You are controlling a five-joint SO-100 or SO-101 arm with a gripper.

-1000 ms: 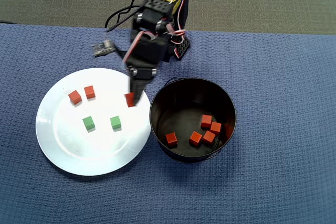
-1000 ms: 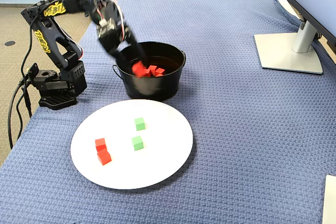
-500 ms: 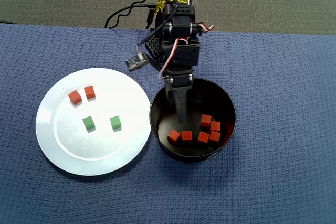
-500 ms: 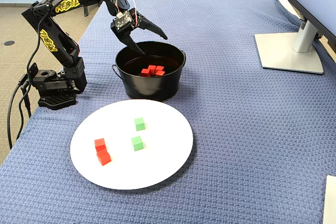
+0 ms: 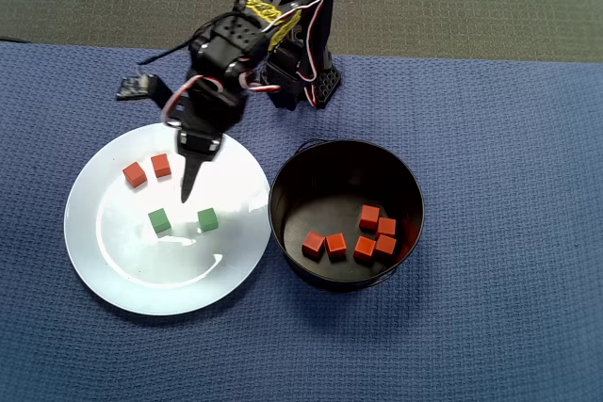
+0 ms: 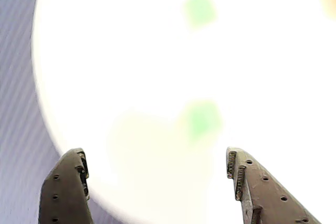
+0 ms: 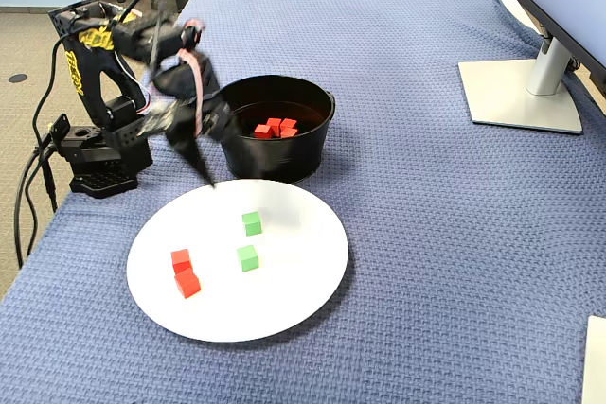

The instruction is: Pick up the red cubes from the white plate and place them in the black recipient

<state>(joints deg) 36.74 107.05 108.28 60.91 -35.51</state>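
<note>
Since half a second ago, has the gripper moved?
Yes. In the overhead view the gripper has swung left from over the black pot to over the white plate, jaws open.

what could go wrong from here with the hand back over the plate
1. The open, empty hand hovers over the large round white plate near the two small green cubes and the two small red cubes; it might grab a green one.
2. The red pair sit almost touching, so closing on one may nudge the other.
3. The wrist view is washed out, making the cube colours hard to tell.
</note>
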